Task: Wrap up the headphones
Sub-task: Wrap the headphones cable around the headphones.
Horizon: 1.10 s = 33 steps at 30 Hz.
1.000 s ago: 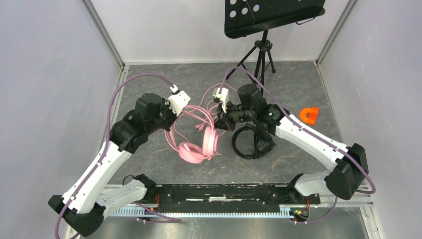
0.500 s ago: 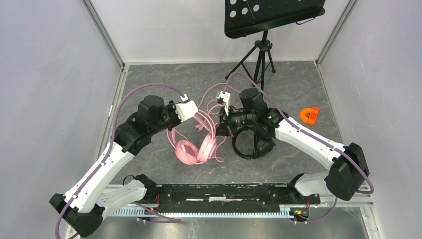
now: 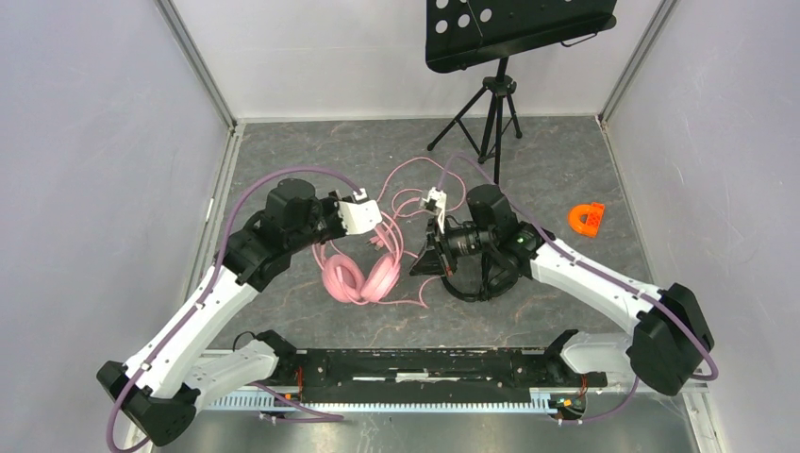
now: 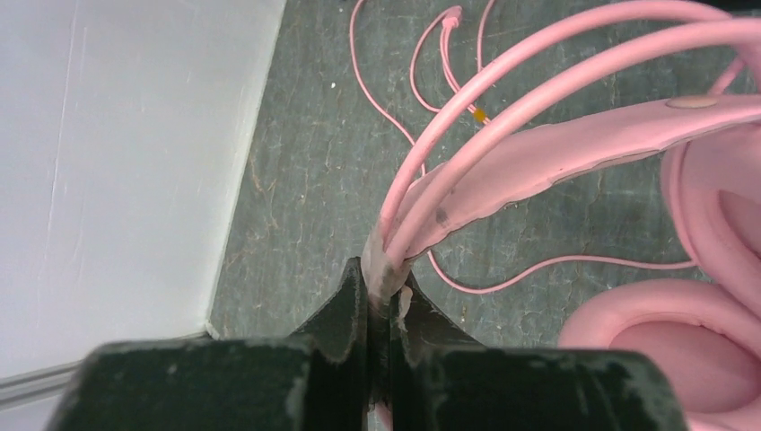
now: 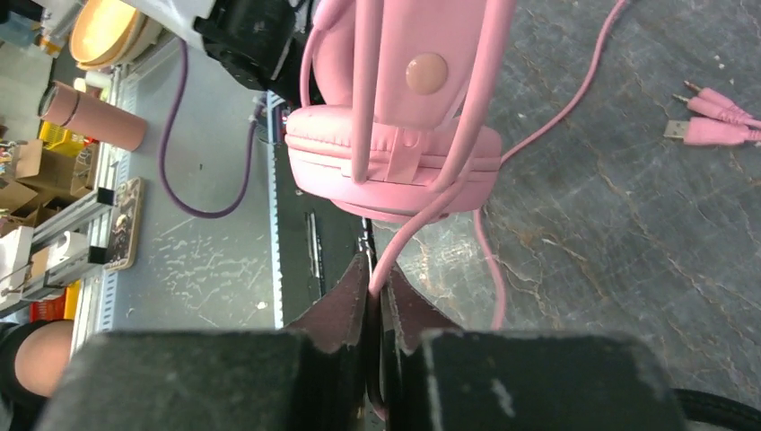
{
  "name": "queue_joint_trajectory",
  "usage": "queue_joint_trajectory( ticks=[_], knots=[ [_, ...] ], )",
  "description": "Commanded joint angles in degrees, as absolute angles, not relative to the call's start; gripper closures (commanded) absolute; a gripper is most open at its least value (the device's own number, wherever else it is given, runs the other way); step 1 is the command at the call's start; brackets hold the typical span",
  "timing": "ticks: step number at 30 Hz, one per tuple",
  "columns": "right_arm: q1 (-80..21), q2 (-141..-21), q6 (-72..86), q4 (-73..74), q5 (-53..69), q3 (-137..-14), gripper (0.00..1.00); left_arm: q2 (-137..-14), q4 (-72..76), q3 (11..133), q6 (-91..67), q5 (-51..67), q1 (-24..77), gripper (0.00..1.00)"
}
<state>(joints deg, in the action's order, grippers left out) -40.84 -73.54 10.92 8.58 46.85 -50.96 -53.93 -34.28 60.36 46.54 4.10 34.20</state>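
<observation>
The pink headphones (image 3: pixel 358 276) hang from my left gripper above the grey floor mid-table, with the long pink cable (image 3: pixel 408 193) looping behind them. My left gripper (image 3: pixel 377 231) is shut on the pink headband (image 4: pixel 574 153) together with its two thin outer tubes; the left wrist view shows the jaws (image 4: pixel 384 278) pinching them. My right gripper (image 3: pixel 417 266) is just right of the pink ear cup (image 5: pixel 395 153), and its jaws (image 5: pixel 377 274) pinch one strand of pink cable. The black headphones (image 3: pixel 464 289) lie under the right wrist, mostly hidden.
A small orange plastic piece (image 3: pixel 586 218) sits at the right. A black music stand on a tripod (image 3: pixel 491 104) rises at the back. The pink cable's plugs (image 5: pixel 709 126) lie loose on the floor. Grey walls close in both sides.
My left gripper has turned the headband almost in place, shifting the pink headphones slightly left. My right gripper has dropped toward the near side, still on the cable.
</observation>
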Motion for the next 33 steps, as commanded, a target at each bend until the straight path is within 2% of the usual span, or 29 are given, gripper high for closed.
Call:
queue_joint_trajectory(
  ticks=[1, 7, 8, 10, 14, 17, 19, 22, 29, 31, 33],
  knots=[
    [-40.61, -68.25, 20.85, -9.10, 55.72, -47.09, 1.00, -54.23, -33.83, 61.57, 51.64, 3.95, 33.78, 0.98],
    [-40.62, -66.97, 32.10, -23.62, 58.01, -42.80, 1.00, -53.93, -30.98, 60.48, 50.60, 1.59, 33.86, 0.98],
    [-40.69, -67.20, 35.62, -27.41, 58.07, -41.71, 0.95, -54.16, -30.44, 60.64, 49.38, 1.48, 33.83, 0.98],
    [-41.16, -68.03, 45.38, -41.52, 58.10, -38.41, 0.88, -54.84, -29.89, 61.48, 45.44, 0.47, 33.79, 0.98],
    [-41.46, -73.04, 65.56, -74.42, 57.67, -36.10, 0.86, -56.90, -31.97, 63.57, 36.97, -4.86, 33.87, 0.98],
    [-41.87, -78.22, 73.30, -85.59, 56.57, -38.49, 0.86, -57.30, -34.13, 64.36, 30.22, -10.24, 33.86, 0.98],
    [-42.64, -81.34, 74.02, -87.34, 56.43, -41.18, 0.87, -56.93, -35.55, 64.51, 26.98, -13.02, 33.90, 0.98],
    [-43.90, -84.43, 70.23, -82.42, 55.57, -45.39, 0.89, -56.23, -37.37, 64.53, 23.25, -16.47, 33.84, 0.98],
    [-46.37, -86.34, 63.41, -71.60, 53.10, -52.03, 0.82, -52.66, -39.28, 62.02, 19.78, -21.88, 33.85, 0.98],
    [-46.73, -86.70, 62.49, -70.32, 53.17, -52.73, 0.77, -52.17, -39.58, 62.14, 18.20, -22.73, 33.84, 0.98],
    [-46.71, -86.85, 62.90, -70.44, 52.94, -52.48, 0.76, -52.19, -40.25, 62.74, 16.77, -23.87, 33.77, 0.98]
  ],
)
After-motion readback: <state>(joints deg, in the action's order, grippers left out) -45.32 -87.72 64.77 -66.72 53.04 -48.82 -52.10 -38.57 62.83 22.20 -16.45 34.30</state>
